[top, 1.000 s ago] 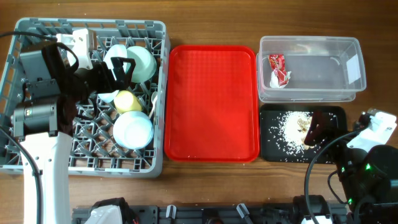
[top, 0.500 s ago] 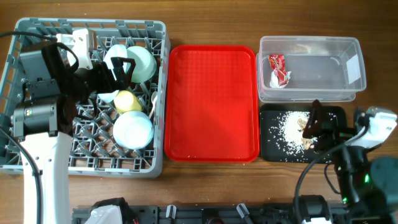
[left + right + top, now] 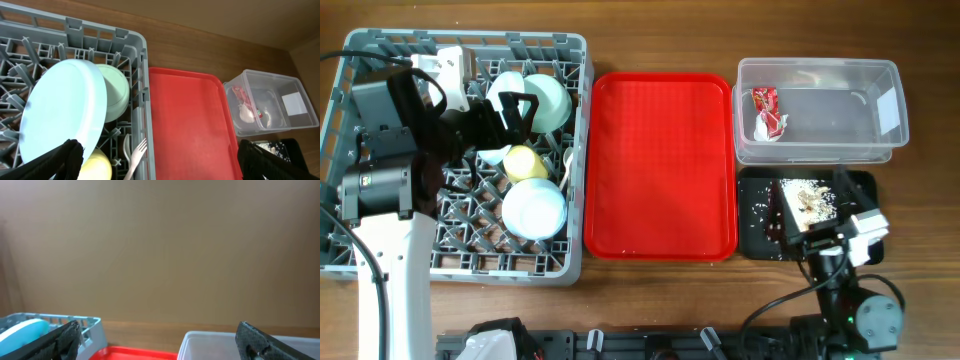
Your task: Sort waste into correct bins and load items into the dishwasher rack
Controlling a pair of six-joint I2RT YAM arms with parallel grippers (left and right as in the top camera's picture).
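Both jaws gape wide, the left over the dishwasher rack (image 3: 142,90).

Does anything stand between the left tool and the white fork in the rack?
Nothing visible does. In the left wrist view the white fork lies uncovered among pegs by the wall of the dishwasher rack nearest the red tray, within the span of the open left tool. The yellow cup sits beside it, not over it.

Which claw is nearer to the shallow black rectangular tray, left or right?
Right. The right claw hangs above the shallow black rectangular tray; the left claw is far off, above the large grey plastic rack.
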